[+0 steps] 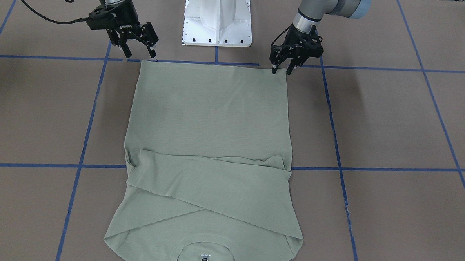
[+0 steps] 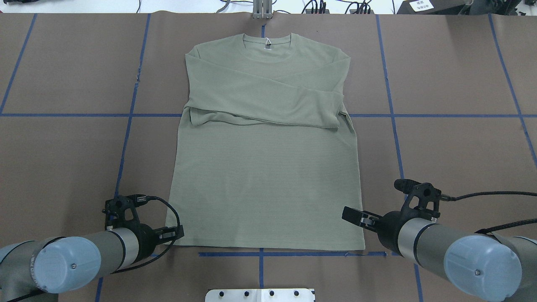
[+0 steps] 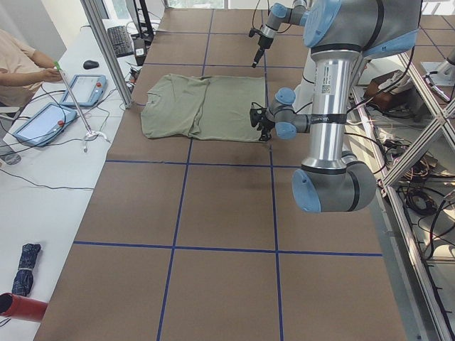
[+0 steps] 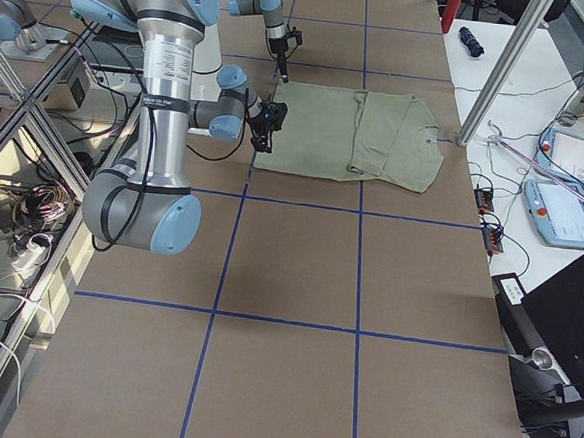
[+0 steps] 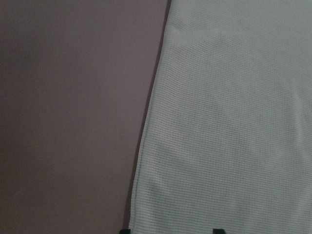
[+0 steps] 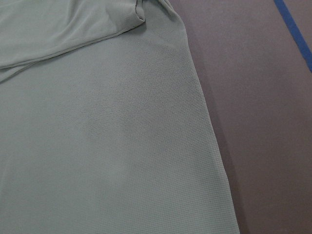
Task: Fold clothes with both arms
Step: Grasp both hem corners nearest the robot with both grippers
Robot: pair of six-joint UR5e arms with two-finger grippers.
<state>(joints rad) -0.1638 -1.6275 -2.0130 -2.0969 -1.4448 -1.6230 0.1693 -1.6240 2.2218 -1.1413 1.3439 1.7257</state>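
Note:
The pale sage-green shirt lies flat on the brown table, both sleeves folded across its chest, collar on the far side from me and hem nearest me. My left gripper is open and hovers at the hem's left corner. In the left wrist view the shirt's side edge runs between its fingertips. My right gripper is open well above the hem's right corner. The right wrist view shows only the shirt's side edge, no fingers. Both grippers are empty.
The white pedestal base stands just behind the hem, between the arms. Blue tape lines grid the table. In the exterior left view, an operator sits at a side table with tablets, and a metal post stands beyond the collar.

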